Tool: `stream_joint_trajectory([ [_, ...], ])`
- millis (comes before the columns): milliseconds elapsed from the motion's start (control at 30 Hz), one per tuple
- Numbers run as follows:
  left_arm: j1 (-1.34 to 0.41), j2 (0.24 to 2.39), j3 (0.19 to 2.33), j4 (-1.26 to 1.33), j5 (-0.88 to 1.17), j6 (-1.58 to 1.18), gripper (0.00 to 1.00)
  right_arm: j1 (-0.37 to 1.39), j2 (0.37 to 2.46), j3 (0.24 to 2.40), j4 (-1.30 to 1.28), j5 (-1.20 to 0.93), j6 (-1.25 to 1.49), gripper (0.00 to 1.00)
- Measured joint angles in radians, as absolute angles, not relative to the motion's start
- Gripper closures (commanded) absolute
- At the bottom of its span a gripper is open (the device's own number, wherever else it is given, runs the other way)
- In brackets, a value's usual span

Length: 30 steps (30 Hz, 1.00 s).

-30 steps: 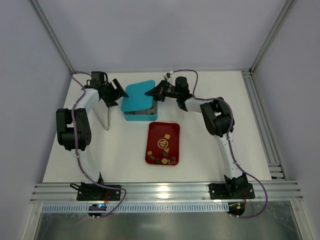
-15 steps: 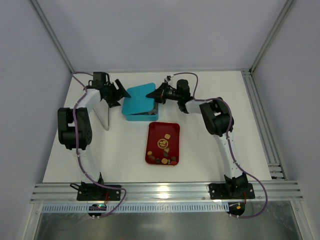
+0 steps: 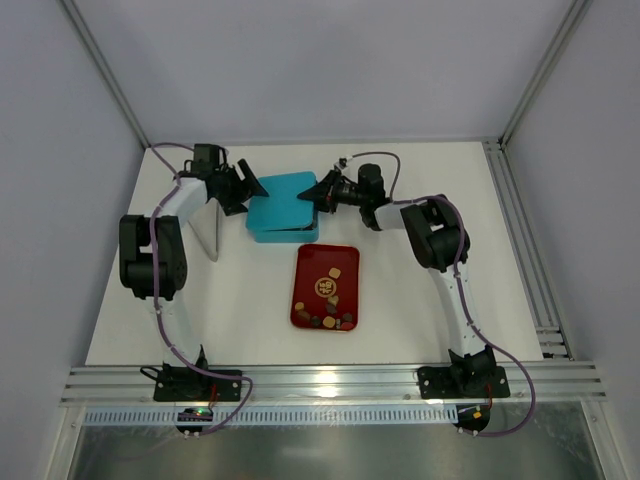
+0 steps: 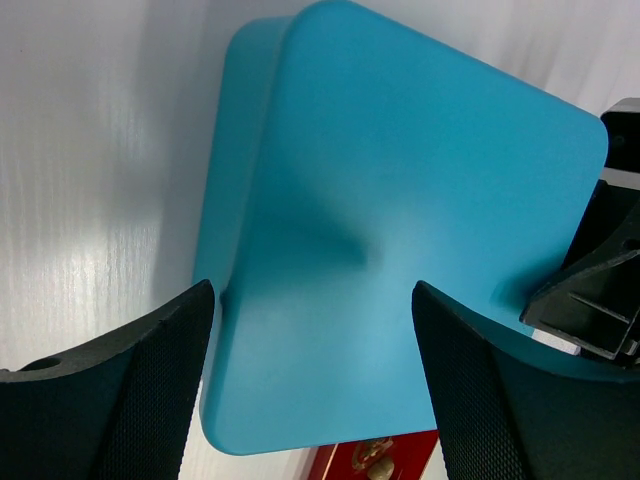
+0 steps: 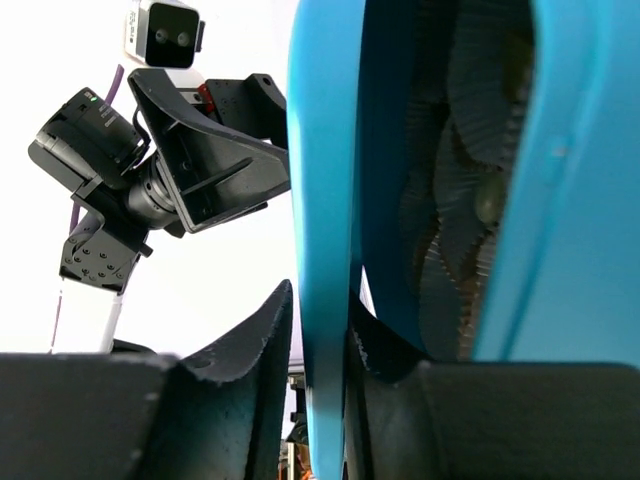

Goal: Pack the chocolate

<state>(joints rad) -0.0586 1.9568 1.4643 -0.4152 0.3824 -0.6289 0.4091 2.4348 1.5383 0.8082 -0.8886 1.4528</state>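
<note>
Top external view gives you the white table (image 3: 250, 300) with a teal box (image 3: 285, 236) at its far middle and the teal lid (image 3: 283, 198) lying over it, nearly matching the outline of the box. Your left gripper (image 3: 250, 187) is at the left edge of the lid and your right gripper (image 3: 316, 192) at the right edge, the two facing each other across it. From the left wrist you see the left fingers (image 4: 150, 390) spread wide over the near edge of the lid and holding nothing; whether they touch the lid, I cannot tell. From the right wrist you see the lid edge between the two right fingers (image 5: 250, 370), both lying against it, so this gripper is closed on the lid. On that side the lid stands apart from the box, and the gap shows dark pleated paper cups (image 5: 470, 120) inside; what they contain is too blurred to say. The chocolate (image 3: 331, 298) lies in the red tray (image 3: 305, 262), just in front of the box. It is several small brown and tan pieces, most of them gathered at the near end of the tray and a few in the middle.
</note>
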Motion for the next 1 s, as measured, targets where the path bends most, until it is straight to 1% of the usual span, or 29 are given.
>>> stream_joint_trajectory([
  [167,-0.065,1.957,1.464,-0.416,0.382,-0.628,0.22,0.395,2.435,1.520,0.809,-0.889,1.457,0.67],
  [367,-0.072,1.957,1.465,-0.420,0.381,-0.628,0.23,0.377,2.435,1.495,0.816,-0.889,1.462,0.65],
  [1000,-0.098,1.957,1.474,-0.442,0.360,-0.620,0.23,0.333,2.384,1.420,0.775,-0.898,1.406,0.64],
])
